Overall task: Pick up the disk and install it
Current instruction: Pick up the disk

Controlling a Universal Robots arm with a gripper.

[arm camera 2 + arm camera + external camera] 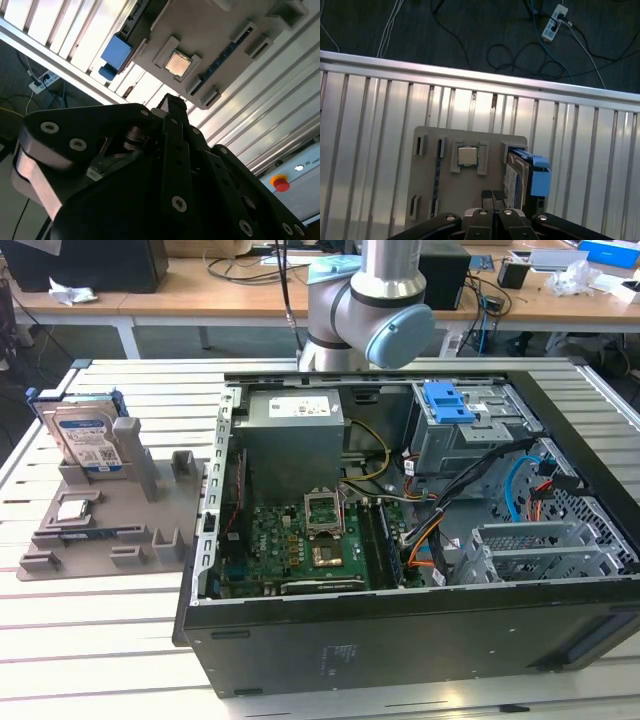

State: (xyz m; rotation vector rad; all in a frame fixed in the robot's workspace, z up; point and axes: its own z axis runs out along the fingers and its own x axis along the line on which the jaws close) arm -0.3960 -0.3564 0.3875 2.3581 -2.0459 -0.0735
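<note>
The disk (85, 435) stands on edge in a slot at the back of a grey holder tray (150, 540), at the exterior view's left; its white-and-blue label faces the front and a blue frame runs round its edges. In the first wrist view the disk (516, 176) is seen edge-on beside its blue frame end (540, 176). My gripper (493, 194) hangs well above the tray (470, 200), shut with nothing between its fingertips and apart from the disk. In the second wrist view the gripper (172, 102) points toward the tray (225, 30), and the disk's blue frame (116, 52) shows at the tray's end.
A small square silver processor chip (466, 156) lies in the tray. An open computer case (400, 640) lies on the slatted metal table (90, 640), with a blue bracket (448, 400) in its drive cage. Cables and a power strip (555, 22) lie on the floor.
</note>
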